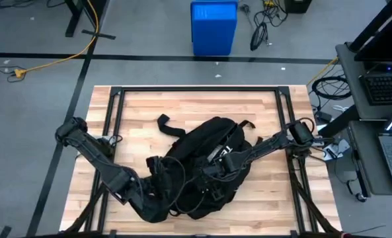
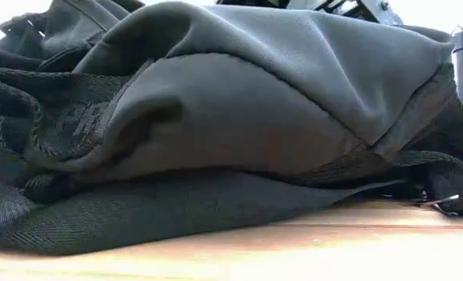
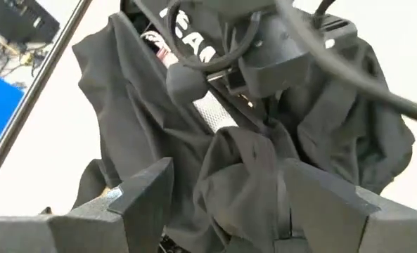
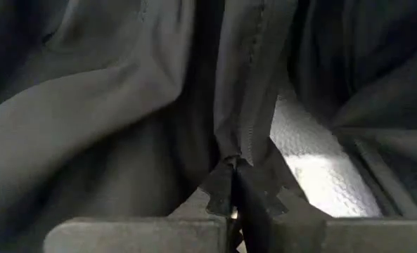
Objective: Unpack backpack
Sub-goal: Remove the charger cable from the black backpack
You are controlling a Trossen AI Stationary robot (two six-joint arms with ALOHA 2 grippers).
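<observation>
I have the backpack (image 1: 205, 158) lying in a heap on the near middle of the wooden table (image 1: 262, 109). My right gripper (image 4: 235, 204) has its jaws pinched shut on the fabric edge of the bag's opening; my left gripper (image 3: 264, 204), at the bag's near left, has its jaws spread around a fold of fabric. Behind the table, a blue bin (image 1: 213, 26) and cables (image 1: 50, 59) sit on the grey floor.
</observation>
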